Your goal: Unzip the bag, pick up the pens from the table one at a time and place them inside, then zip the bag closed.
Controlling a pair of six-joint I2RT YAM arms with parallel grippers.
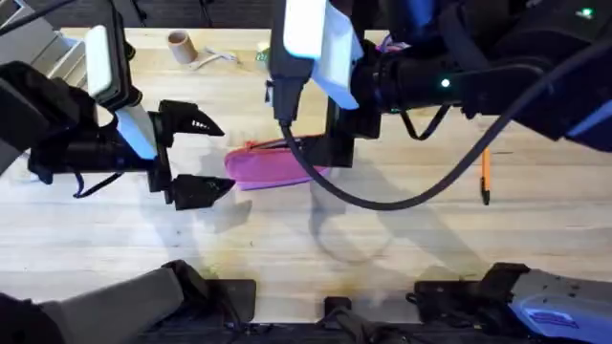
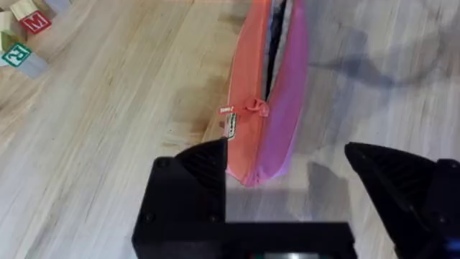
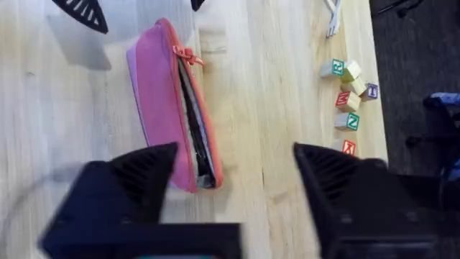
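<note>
The pink bag (image 1: 273,164) lies flat in the middle of the table (image 1: 306,239). Its zipper is open along most of its length, showing a dark slit (image 3: 192,122); the pull tab (image 2: 251,108) sits near the end facing my left gripper. My left gripper (image 1: 206,156) is open just left of that end, and its fingers straddle it in the left wrist view (image 2: 287,180). My right gripper (image 1: 330,153) is open above the bag's right end (image 3: 237,169). One orange pen (image 1: 485,172) lies far to the right.
Lettered wooden blocks (image 3: 348,101) sit near the table's far side (image 2: 21,36). A cardboard roll (image 1: 179,43) and a white object (image 1: 215,59) lie at the back left. A black cable (image 1: 382,201) loops over the table's centre.
</note>
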